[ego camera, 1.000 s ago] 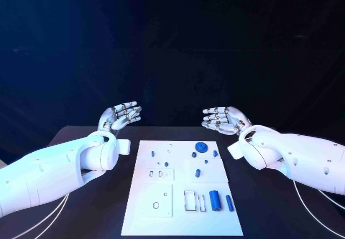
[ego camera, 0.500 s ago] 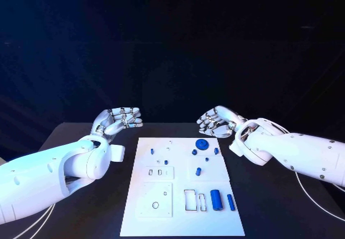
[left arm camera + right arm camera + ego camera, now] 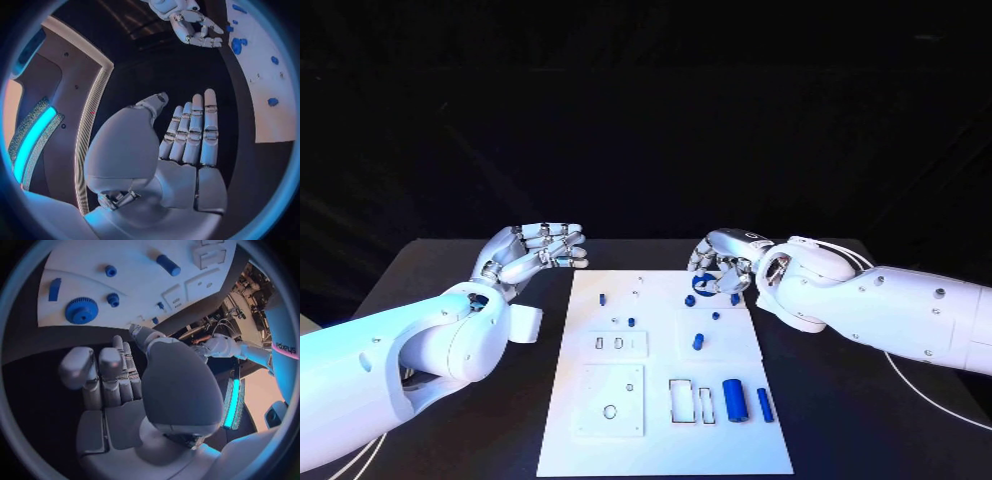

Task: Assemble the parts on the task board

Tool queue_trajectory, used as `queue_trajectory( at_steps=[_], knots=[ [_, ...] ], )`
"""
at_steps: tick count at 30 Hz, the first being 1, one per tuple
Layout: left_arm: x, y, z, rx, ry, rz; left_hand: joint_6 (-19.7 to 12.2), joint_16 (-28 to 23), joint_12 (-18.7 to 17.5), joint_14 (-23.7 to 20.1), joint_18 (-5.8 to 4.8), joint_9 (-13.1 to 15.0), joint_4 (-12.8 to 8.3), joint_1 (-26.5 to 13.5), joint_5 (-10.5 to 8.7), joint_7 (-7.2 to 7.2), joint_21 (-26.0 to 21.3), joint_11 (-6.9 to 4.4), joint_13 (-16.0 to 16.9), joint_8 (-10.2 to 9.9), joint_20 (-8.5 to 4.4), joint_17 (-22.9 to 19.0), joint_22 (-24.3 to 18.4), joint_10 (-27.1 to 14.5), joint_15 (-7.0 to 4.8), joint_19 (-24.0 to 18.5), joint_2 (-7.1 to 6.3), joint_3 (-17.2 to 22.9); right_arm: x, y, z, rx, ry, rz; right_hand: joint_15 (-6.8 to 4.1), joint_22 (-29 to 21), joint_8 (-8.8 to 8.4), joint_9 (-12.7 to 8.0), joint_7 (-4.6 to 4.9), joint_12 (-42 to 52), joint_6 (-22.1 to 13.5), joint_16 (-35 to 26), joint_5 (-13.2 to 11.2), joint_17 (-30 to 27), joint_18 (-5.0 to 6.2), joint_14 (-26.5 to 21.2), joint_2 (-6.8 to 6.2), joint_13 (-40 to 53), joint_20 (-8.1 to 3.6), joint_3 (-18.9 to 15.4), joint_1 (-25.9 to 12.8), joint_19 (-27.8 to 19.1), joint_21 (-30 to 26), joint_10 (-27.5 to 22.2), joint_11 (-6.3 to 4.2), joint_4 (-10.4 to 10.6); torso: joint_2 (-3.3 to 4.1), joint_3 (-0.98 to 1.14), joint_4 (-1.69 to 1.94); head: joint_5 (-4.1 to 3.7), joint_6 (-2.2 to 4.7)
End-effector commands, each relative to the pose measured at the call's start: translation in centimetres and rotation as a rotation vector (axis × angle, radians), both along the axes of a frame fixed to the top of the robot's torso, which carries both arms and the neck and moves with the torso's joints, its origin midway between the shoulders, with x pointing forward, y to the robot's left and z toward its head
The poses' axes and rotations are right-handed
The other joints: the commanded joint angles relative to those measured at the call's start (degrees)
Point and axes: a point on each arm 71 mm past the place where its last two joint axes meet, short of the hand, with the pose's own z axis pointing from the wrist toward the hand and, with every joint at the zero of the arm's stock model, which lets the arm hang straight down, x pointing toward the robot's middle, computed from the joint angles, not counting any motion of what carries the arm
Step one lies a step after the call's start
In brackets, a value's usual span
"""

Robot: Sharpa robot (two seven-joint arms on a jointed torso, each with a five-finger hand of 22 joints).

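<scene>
Nearest you on the board (image 3: pixel 589 440), nothing has moved: the two long cylinders (image 3: pixel 733 400) lie side by side at the near right, next to the rectangular slots, as they did a second ago. Mid-board, the short peg (image 3: pixel 697 342) and the small studs hold their places too.

The change is at the far end. Your right hand (image 3: pixel 721 268) has dropped from above the far edge to just over the gear (image 3: pixel 81 310), which sits at the board's far right. Its fingers are curled in with nothing in them; it has not closed on the gear.

Your left hand (image 3: pixel 534 250) has drifted slightly in, off the board's far left corner, fingers loosely apart, empty.

No part is seated yet. The gear looks like your first pick.
</scene>
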Motion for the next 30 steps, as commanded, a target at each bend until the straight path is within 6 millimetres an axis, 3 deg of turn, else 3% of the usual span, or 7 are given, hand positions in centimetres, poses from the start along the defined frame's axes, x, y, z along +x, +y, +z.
queue_trajectory(
  at_steps=[1,7,15,18,30],
  knots=[
    [-0.4,-0.5,0.4,-0.004,-0.012,-0.052,0.36,0.76,-0.33,0.80,0.05,-0.10,-0.14,-0.06,-0.02,-0.03,1.60,-0.17,-0.06,-0.05,-0.27,1.01,0.95,0.56,-0.22,0.72,-0.73,0.47,-0.1,0.2,-0.7,-0.136,0.014,0.009,0.11,5.83,-0.43,0.67,0.05,-0.16,-0.49,5.45,-0.28,4.92,-1.40,1.97,-0.16,0.11,0.26,-1.04,0.60,1.24,4.75,-1.20,0.25,0.38,1.05,-0.18,0.55,-0.56,0.10],
    [-0.7,-0.7,0.6,-0.010,-0.011,-0.067,0.42,0.92,-0.36,0.83,0.01,-0.11,-0.19,-0.14,-0.03,-0.03,2.30,-0.19,-0.06,-0.07,-0.39,1.46,1.38,0.62,-0.28,0.76,-0.76,0.56,-0.1,0.5,-1.1,-0.165,0.011,0.012,0.08,10.97,-0.48,1.42,0.02,-0.09,-0.53,9.38,0.05,8.44,-2.17,2.74,0.00,0.39,0.45,-1.76,1.26,2.73,8.75,-1.46,0.23,1.13,1.90,-0.36,1.06,-1.05,0.15],
    [-0.9,-0.8,0.7,-0.013,-0.010,-0.075,0.46,0.99,-0.39,0.77,-0.02,-0.12,-0.21,-0.22,-0.04,0.00,2.82,-0.19,-0.06,-0.09,-0.46,1.77,1.71,0.64,-0.29,0.74,-0.78,0.62,0.0,0.7,-1.4,-0.197,0.007,0.003,0.01,12.58,-0.53,1.64,-0.05,-0.12,-0.59,10.33,0.15,9.27,-2.45,2.83,0.05,0.47,0.52,-1.84,1.46,3.33,10.00,-1.54,0.19,1.40,2.55,-0.59,1.68,-1.57,0.14],
    [-0.9,-0.7,0.7,-0.013,-0.010,-0.074,0.46,1.00,-0.39,0.76,-0.02,-0.12,-0.21,-0.23,-0.05,0.00,2.87,-0.19,-0.07,-0.09,-0.47,1.80,1.74,0.64,-0.29,0.74,-0.78,0.63,0.1,0.7,-1.6,-0.212,0.009,-0.003,-0.03,12.92,-0.53,1.71,-0.11,-0.11,-0.58,10.60,0.16,9.51,-2.51,2.87,0.11,0.50,0.54,-1.83,1.53,3.45,10.26,-1.53,0.15,1.48,2.75,-0.59,1.87,-1.72,0.18],
    [-0.9,-0.3,0.7,-0.009,-0.006,-0.069,0.49,1.04,-0.39,0.72,-0.04,-0.12,-0.20,-0.28,-0.05,-0.01,3.13,-0.19,-0.07,-0.09,-0.50,1.96,1.90,0.66,-0.30,0.72,-0.76,0.67,0.1,0.6,-1.9,-0.240,0.007,-0.015,-0.24,15.02,-0.35,2.12,-0.31,0.06,-0.23,11.67,0.40,10.32,-2.89,2.98,0.42,0.75,0.64,-1.37,1.87,4.26,11.83,-0.90,-0.05,1.91,3.02,-0.59,2.04,-1.83,0.17]
  ],
)
